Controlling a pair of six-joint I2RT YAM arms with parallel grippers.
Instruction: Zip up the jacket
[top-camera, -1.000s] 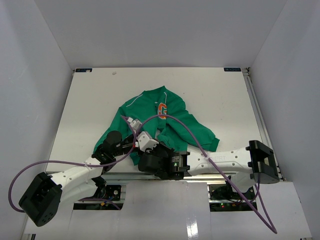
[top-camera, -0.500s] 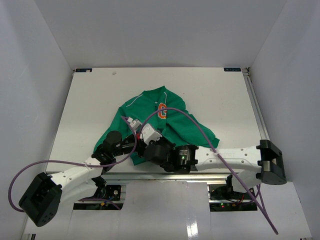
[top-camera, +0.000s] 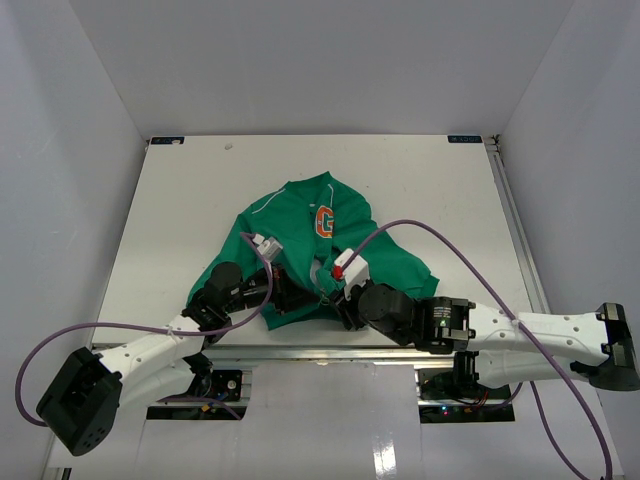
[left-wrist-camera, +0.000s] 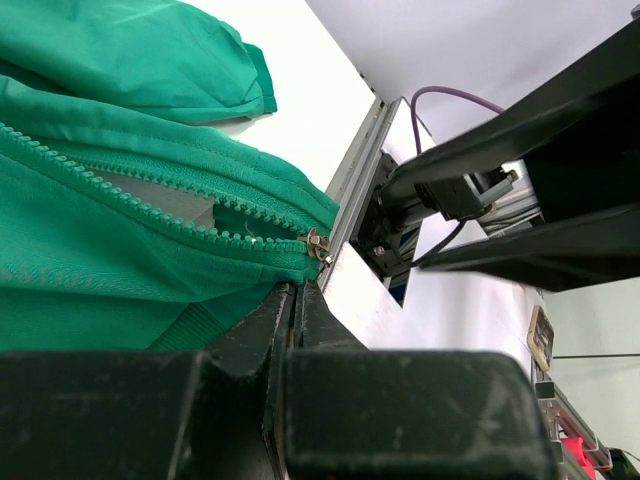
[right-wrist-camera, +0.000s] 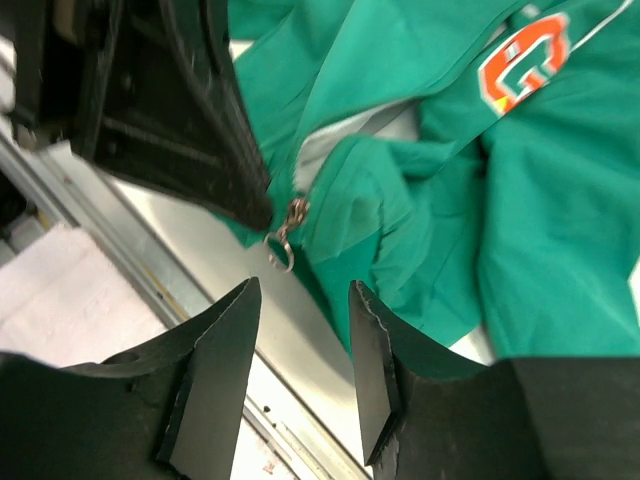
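One arm was swung rightward, so the right gripper (right-wrist-camera: 302, 292), jaws apart, is now lined up on the zipper pull (right-wrist-camera: 283, 246). The jacket (top-camera: 292, 215) is clamped at its hem by the left gripper (left-wrist-camera: 297, 291), at the near edge of the table (top-camera: 430, 180).

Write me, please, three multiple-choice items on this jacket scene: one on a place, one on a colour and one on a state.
1. Where on the jacket is the zipper slider? A at the collar; B at the bottom hem; C halfway up the front.
2. What colour is the chest emblem? A blue; B black; C orange.
3. How is the right pincer? A open; B shut on a sleeve; C out of view.
Key: 1 B, the slider sits by the hem, with parted teeth running on from it. 2 C, the G shows orange on green. 3 A, its fingers stand apart, with the zip pull just ahead of the gap.
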